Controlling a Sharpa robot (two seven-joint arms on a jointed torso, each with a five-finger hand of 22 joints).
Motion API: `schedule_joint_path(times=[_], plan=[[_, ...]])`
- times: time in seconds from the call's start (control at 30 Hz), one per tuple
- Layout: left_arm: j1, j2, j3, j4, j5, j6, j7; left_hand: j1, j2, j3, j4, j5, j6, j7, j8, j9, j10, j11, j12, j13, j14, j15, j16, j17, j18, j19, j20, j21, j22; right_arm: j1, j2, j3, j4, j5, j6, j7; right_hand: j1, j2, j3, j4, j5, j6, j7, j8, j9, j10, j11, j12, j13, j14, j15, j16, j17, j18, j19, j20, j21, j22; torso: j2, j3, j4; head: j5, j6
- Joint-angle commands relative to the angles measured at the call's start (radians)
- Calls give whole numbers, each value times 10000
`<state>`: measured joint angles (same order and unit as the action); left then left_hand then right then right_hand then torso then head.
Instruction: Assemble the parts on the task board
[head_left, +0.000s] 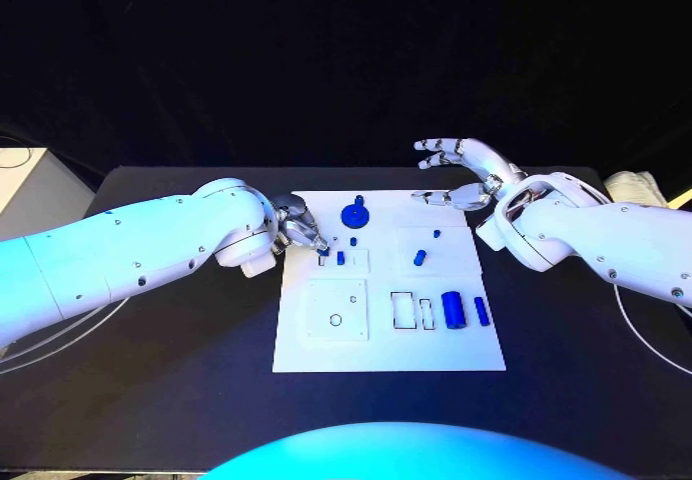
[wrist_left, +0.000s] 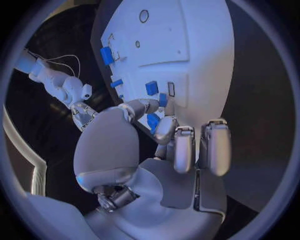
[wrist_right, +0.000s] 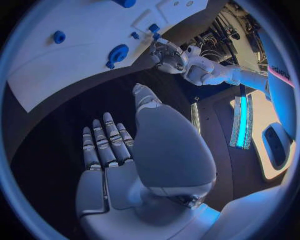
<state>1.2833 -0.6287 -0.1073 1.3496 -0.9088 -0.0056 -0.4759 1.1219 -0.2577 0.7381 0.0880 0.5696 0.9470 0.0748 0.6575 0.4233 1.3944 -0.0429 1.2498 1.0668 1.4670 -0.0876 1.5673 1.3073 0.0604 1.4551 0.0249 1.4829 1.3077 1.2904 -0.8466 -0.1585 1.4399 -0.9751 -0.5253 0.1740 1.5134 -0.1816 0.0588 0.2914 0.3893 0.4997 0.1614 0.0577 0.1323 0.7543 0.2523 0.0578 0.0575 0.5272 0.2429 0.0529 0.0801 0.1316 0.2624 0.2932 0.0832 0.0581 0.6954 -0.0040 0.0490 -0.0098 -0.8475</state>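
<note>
Black counter (head_left: 173, 400) under coloured light, white task board (head_left: 389, 345) dead centre, and we go left to right. Left hand (head_left: 296, 228) is down at the board's left edge, and the left wrist view shows its fingers (wrist_left: 164, 129) curled in around a small blue part (wrist_left: 153, 121), pinched between thumb and a finger, right over the board's far-left area. Just beside it, one small blue peg stands in the board, with another tiny blue piece (head_left: 355, 240) a touch farther off. Far of those sits the round blue gear (head_left: 355, 214), already seated by the look of it. Moving right, a small blue block (head_left: 420, 257) lies on the board's middle, then nearer us the big blue cylinder (head_left: 453, 309) and a slimmer blue piece (head_left: 482, 311) lie side by side next to some empty slots. Over at the far-right corner, the right hand (head_left: 464, 172) hovers above the counter just off the board, fingers (wrist_right: 106, 142) spread wide, grasping nothing. My read: an insertion step is under way on the left, early in the job with several parts loose. Next move calls for lining that pinched part over its socket and pressing straight down, gently, without knocking the standing peg.
</note>
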Motion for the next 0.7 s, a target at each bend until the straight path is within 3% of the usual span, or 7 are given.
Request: schedule_joint_path(times=[0.03, 0.37, 0.7], plan=[[20, 27, -3, -14, -181, 589, -254, 1, 134, 742, -803, 40, 619, -505, 301, 2389, 113, -29, 52, 42, 1038, -58, 35, 2635, -201, 59, -25, 61, 1077, -4, 6, 3, 8, -34, 90, 108, -21, 95, 40, 3, -33, 77, 1355, 63, 12, 88, 13, 5, 11, 56, -11, -3, -16, -161, -65, 1, 37, -16, -8, -7, 3, 3, -14], [26, 28, -15, -52, -193, 994, -400, -53, 226, 672, -760, 25, 718, -544, 294, 2376, 192, -56, 75, 91, 1038, -75, 35, 2635, -219, 109, -42, 94, 1144, -4, 18, 3, -4, -34, 97, 110, -21, 95, 40, 3, -33, 77, 1355, 63, 12, 88, 13, 5, 11, 56, -11, -3, -16, -161, -65, 1, 37, -16, -8, -7, 6, 5, -27], [25, 42, -23, -22, -228, 938, -449, -115, 265, 582, -723, -17, 771, -565, 283, 2366, 247, -69, 107, 158, 1038, -84, 35, 2635, -221, 113, -53, 94, 1149, -4, 23, 3, -8, -33, 96, 113, -16, 90, 50, 3, -20, 90, 1355, 63, 12, 81, 13, 3, 10, 47, -11, -5, -20, -161, -63, 2, 38, -18, -2, 2, 3, 23, -2]])
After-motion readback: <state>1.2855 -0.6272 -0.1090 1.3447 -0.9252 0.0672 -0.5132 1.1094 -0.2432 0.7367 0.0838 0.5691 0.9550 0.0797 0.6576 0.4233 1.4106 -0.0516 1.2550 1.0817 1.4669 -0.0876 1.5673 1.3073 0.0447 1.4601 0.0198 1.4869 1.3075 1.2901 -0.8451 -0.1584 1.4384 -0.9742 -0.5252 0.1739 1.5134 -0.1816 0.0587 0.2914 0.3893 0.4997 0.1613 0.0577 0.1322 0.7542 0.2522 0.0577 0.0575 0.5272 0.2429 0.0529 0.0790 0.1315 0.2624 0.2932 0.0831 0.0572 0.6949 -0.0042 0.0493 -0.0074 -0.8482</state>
